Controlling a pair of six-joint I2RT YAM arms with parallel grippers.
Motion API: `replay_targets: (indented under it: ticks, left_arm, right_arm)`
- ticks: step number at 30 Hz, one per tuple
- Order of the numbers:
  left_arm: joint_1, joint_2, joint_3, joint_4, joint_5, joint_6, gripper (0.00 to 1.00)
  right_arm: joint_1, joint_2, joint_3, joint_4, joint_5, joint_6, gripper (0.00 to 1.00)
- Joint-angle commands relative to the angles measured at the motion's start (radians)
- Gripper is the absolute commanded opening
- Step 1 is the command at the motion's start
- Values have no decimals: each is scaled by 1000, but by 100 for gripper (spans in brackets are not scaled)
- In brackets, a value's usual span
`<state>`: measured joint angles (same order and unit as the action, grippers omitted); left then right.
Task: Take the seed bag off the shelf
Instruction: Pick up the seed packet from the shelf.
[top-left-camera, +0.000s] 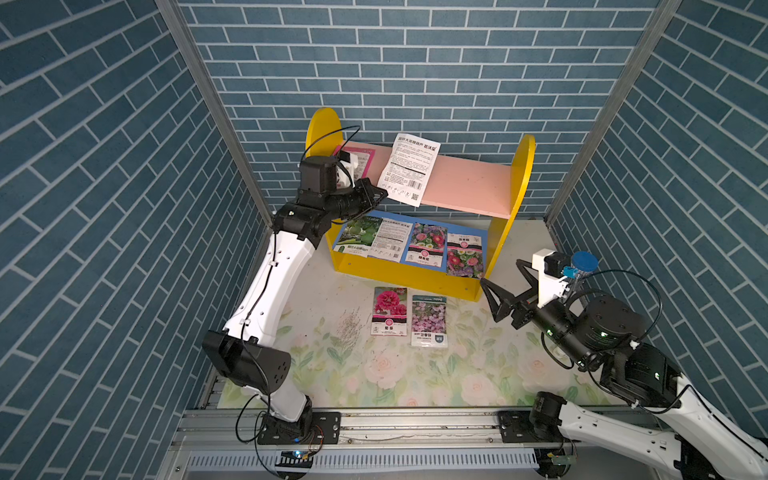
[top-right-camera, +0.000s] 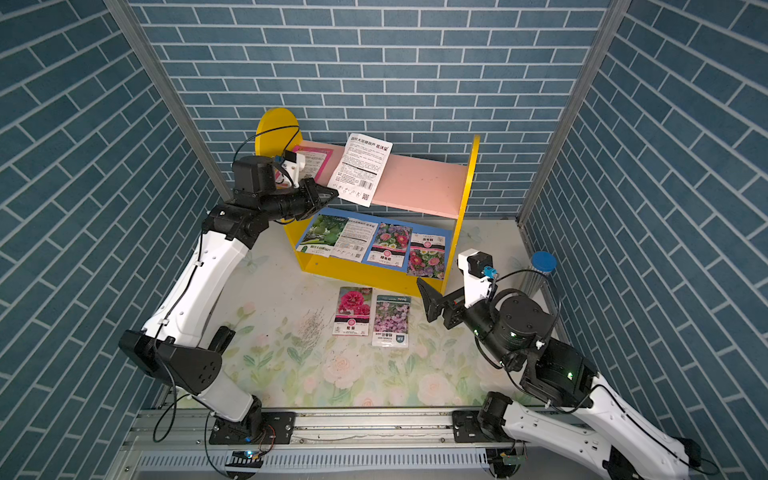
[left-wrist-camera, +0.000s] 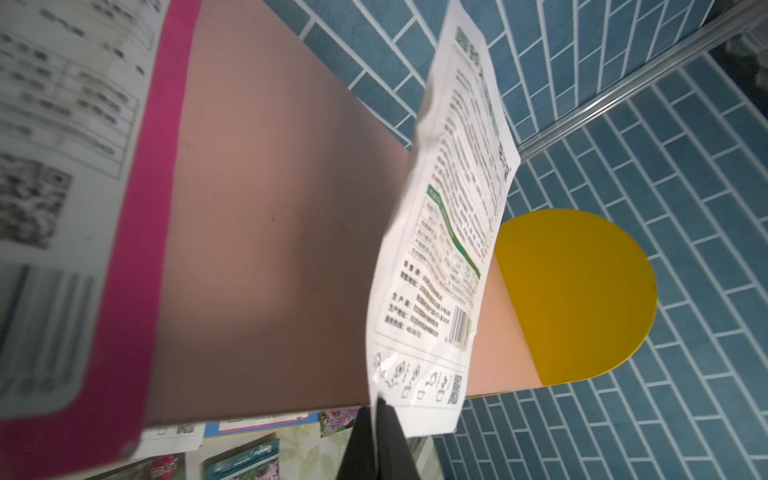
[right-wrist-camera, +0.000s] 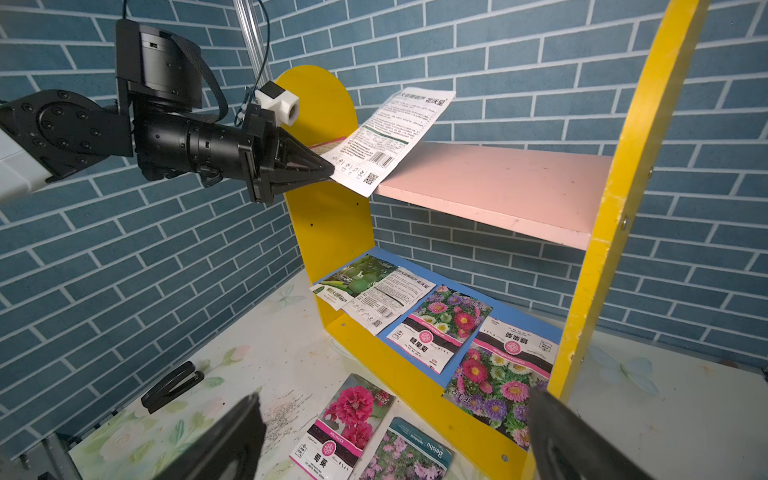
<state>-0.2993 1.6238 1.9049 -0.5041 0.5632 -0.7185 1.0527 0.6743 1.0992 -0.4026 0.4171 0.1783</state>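
The left gripper (top-left-camera: 380, 193) is closed on the lower corner of a white seed bag (top-left-camera: 409, 172), printed side up. The bag is tilted and hangs over the front edge of the pink board (top-left-camera: 469, 187), the upper tier of the yellow-sided shelf (top-left-camera: 521, 166). A pink-edged bag (top-left-camera: 365, 160) lies at that board's left end, partly hidden by the wrist. Four bags (top-left-camera: 424, 243) lie in a row on the blue board (top-left-camera: 457, 227) below. Two more bags (top-left-camera: 389, 311) lie on the floral table (top-left-camera: 332, 374) just in front. The right gripper (top-left-camera: 500, 272) hangs wide open and empty near the shelf's right end.
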Motion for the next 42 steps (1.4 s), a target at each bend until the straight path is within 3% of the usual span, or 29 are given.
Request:
replay_targets:
  ticks: [1,7,15,22,30,35,42]
  left_arm:
    - [5,-50,-29,84,12,22,0]
    - [5,-141,-146,217,80,46,0]
    - [2,-273,-238,309,187,167,0]
    - [-6,-382,-294,372,297,242,0]
    - [-22,-447,-330,369,483,324,0]
    - [-45,-483,-357,372,536,348,0]
    - [-86,-515,-397,359,571,370,0]
  right_arm:
    - [0,2,-24,52,-17,29,100]
    - [1,41,-84,238,-129,85,97]
    - [-18,125,-87,446,-295,145,94]
    - [-201,189,-115,672,-661,335,92]
    - [-311,285,-82,897,-963,498,92]
    - [-378,344,-61,1072,-1095,629,92]
    - [-442,411,22,1164,-1165,701,86]
